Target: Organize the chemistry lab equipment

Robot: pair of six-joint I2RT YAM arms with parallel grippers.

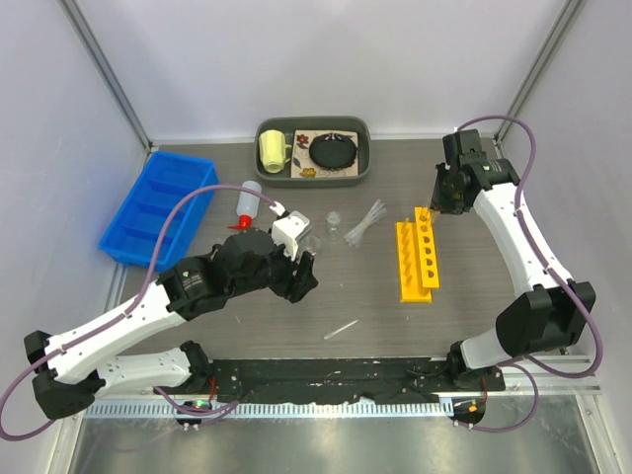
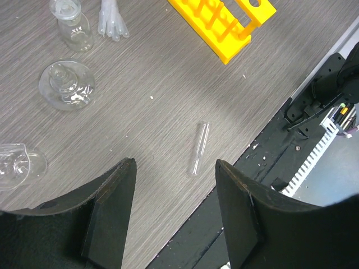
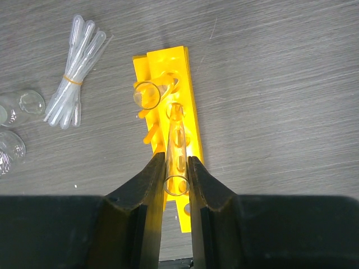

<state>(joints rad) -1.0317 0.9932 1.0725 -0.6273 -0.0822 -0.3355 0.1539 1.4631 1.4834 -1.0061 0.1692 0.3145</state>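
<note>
My right gripper (image 3: 176, 162) pinches 1 clear tube (image 3: 175, 131), its far end over the yellow rack (image 3: 182, 70) (a 2nd tube (image 3: 147, 95) already stands there). My left gripper (image 2: 175, 165) gapes, empty, above a loose tube (image 2: 198, 148) lying on the table (image 2: 168, 84).
</note>
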